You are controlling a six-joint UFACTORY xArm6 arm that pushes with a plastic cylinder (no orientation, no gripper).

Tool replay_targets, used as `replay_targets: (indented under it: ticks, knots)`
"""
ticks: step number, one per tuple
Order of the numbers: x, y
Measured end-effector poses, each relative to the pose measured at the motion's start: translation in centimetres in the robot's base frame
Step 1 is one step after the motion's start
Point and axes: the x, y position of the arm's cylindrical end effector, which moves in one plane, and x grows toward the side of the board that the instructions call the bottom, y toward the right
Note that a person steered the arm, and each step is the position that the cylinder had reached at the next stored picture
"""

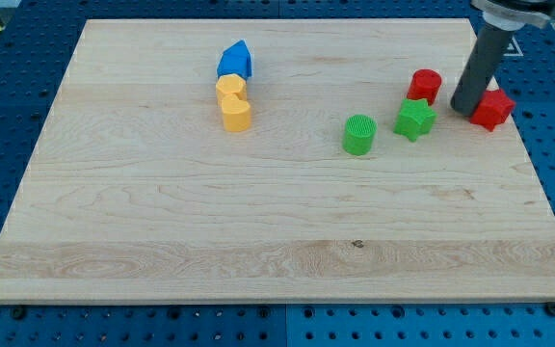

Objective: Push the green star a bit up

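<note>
The green star lies on the wooden board at the view's right, upper half. My tip is to the star's right and slightly above it, a short gap away. The tip sits between a red cylinder to its upper left and a red star at its right, which it seems to touch. A green cylinder stands to the lower left of the green star.
A blue block sits at the view's top centre-left, with two yellow blocks stacked in a line just below it. The wooden board is surrounded by a blue perforated table.
</note>
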Motion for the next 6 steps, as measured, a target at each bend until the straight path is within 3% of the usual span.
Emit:
replay_targets:
  ticks: [3,6]
  knots:
    - [5.3,-2.3]
    - [2.1,-7.9]
